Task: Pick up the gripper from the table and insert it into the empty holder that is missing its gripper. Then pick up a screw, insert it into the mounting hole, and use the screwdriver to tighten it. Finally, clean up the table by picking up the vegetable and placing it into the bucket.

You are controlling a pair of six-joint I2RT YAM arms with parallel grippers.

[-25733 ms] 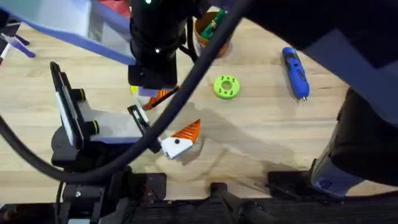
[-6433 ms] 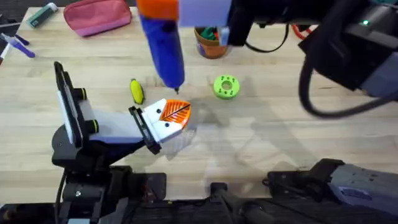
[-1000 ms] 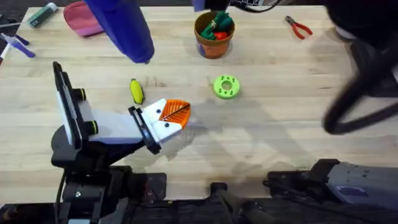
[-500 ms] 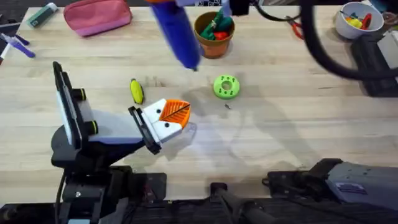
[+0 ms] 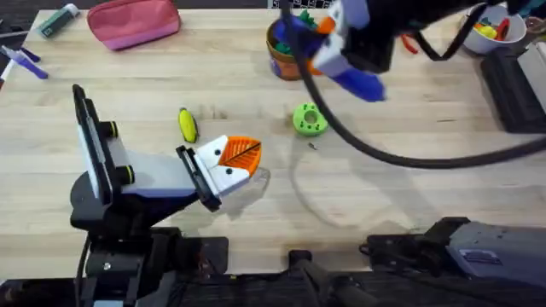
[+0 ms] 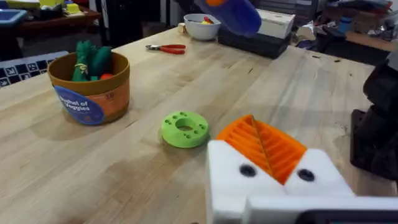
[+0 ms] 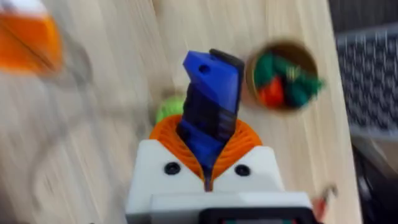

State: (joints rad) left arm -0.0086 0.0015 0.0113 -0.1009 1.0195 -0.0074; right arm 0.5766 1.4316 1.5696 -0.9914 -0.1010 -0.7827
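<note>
My right gripper (image 5: 334,44) hangs over the far side of the table, shut on the blue screwdriver (image 5: 362,81), which stands between its orange pads (image 7: 180,144) in the right wrist view. The orange-brown bucket (image 5: 281,61) sits partly hidden under that arm and holds red and green toys. A tiny dark screw (image 5: 312,145) lies beside the lime-green disc (image 5: 309,119). The yellow vegetable (image 5: 187,125) rests on the table, just beyond my left gripper (image 5: 239,156). That gripper rests low, its white holder (image 6: 249,180) carrying orange ribbed tips (image 6: 264,144) pressed together.
A pink pouch (image 5: 132,19) lies at the far left corner. A white bowl (image 5: 486,26) with toy vegetables, red-handled pliers (image 6: 166,48) and a black box (image 6: 261,43) are at the far right. Bare wood stretches across the near right.
My right arm has swung the screwdriver from the far left across to the right, past the bucket. The screw now shows beside the green disc. My left arm has not moved.
</note>
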